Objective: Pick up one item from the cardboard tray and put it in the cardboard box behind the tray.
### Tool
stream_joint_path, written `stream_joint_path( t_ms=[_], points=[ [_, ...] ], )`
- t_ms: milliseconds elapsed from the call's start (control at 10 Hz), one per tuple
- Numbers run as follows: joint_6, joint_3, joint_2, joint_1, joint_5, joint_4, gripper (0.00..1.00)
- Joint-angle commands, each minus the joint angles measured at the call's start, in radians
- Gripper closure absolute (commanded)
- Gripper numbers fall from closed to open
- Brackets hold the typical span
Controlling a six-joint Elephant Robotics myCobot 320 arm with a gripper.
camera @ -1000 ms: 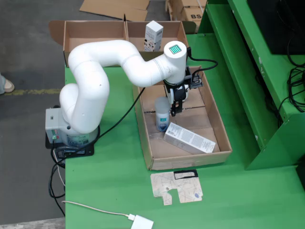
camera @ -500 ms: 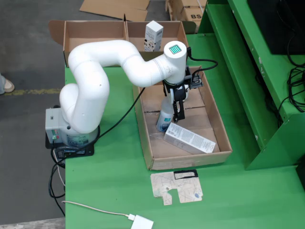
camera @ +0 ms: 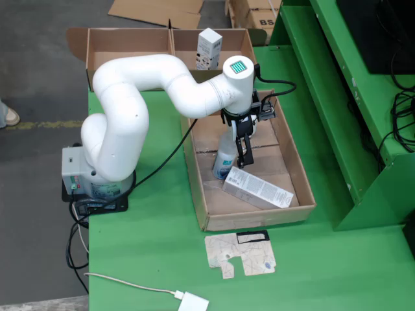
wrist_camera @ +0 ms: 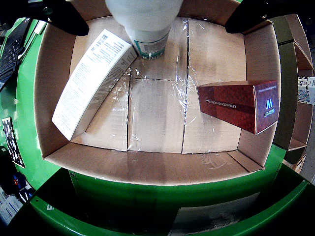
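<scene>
A white bottle [camera: 224, 162] with a blue label stands leaning in the cardboard tray [camera: 301, 188], its top hidden behind my gripper [camera: 241, 150]. In the wrist view the bottle [wrist_camera: 147, 29] sits between my two dark fingers [wrist_camera: 59, 14], with a gap on each side, so the gripper is open around it. A long white carton [camera: 257, 188] lies next to the bottle, at the left in the wrist view [wrist_camera: 91, 81]. A red carton [wrist_camera: 241, 105] lies at the right. The cardboard box [camera: 117, 45] behind the tray holds an upright white carton [camera: 209, 48].
The tray rests on a green table [camera: 149, 246]. A flat cardboard scrap [camera: 240, 256] and a white adapter with cable [camera: 193, 302] lie in front of the tray. Green shelving [camera: 363, 97] rises at the right. The arm's base [camera: 91, 181] stands left of the tray.
My gripper has stayed at the same place and height, and its fingers now flank the bottle. The bottle went from upright to leaning. Little moved in the last half second.
</scene>
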Motion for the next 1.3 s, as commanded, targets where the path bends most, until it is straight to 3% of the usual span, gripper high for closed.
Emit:
stream_joint_path(
  t_ms=[0,1200],
  points=[
    [-0.007,0.023,0.017,-0.006,0.003,0.012,0.0],
    [-0.003,-0.032,0.059,-0.009,-0.001,0.029,0.0]
  ],
)
